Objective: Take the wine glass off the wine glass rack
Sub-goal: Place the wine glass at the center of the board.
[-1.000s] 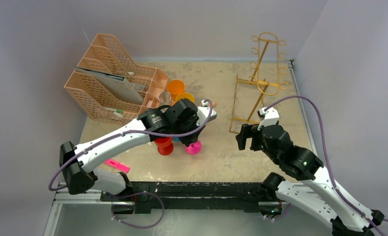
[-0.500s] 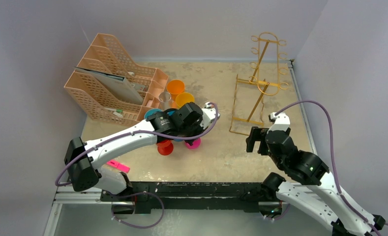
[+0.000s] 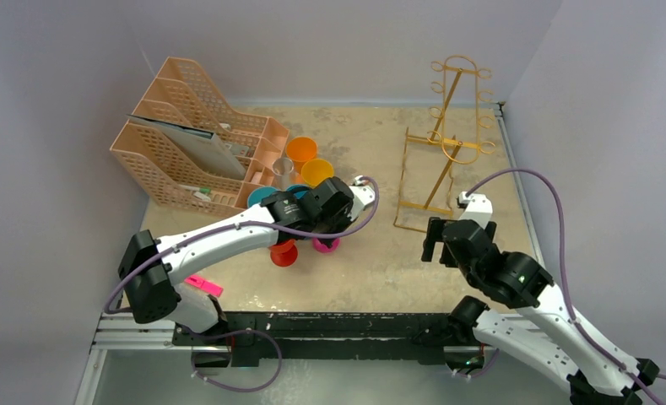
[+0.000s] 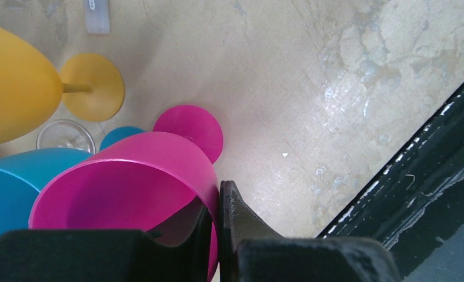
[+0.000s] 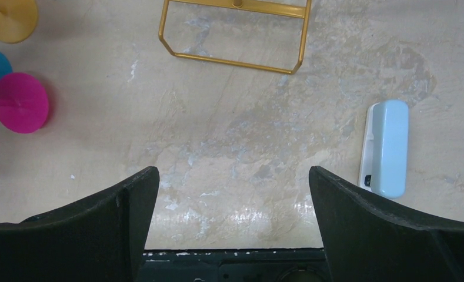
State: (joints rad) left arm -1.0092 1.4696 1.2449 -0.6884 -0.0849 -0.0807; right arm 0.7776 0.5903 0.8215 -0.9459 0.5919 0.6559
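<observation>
Your left pincer (image 4: 219,235) is clamped on the rim of the pink wine glass (image 4: 129,182) - one finger inside the bowl, one outside. The glass sits left of centre on the tabletop (image 3: 380,261), beside a yellow glass (image 4: 17,88) and a blue glass (image 4: 17,176), well apart from the gold wine glass rack (image 3: 442,143) at the far right. Your right pincer (image 5: 232,176) hangs with its fingers wide apart - gripping nothing, near the rack's base.

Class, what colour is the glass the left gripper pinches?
Magenta wine glass; left wrist view shows it best.
</observation>
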